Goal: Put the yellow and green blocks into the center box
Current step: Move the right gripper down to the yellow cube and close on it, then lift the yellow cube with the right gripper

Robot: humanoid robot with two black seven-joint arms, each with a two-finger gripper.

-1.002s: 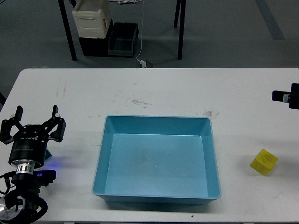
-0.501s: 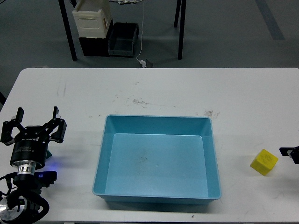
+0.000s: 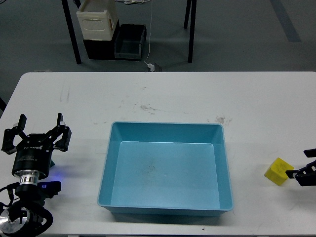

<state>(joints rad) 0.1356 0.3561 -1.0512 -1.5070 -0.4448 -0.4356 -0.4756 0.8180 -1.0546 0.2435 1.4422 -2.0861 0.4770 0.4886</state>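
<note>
The blue center box [image 3: 106, 168] sits in the middle of the white table. The yellow block [image 3: 278, 171] lies on the table to the right of the box. My right gripper [image 3: 299, 164] enters at the right edge, open, with its fingertips just right of the yellow block and not holding it. My left gripper [image 3: 37, 129] is open at the left of the table, pointing forward. A small teal-green sliver [image 3: 52, 162] shows under its body; the rest of the green block is hidden.
The table's front edge runs just below the box. Beyond the far edge stand black table legs [image 3: 72, 34], a cream container [image 3: 97, 19] and a dark bin [image 3: 129, 42] on the floor.
My right gripper has come down from the upper right edge to beside the yellow block. My left gripper has sunk slightly. The blocks and box have not moved.
</note>
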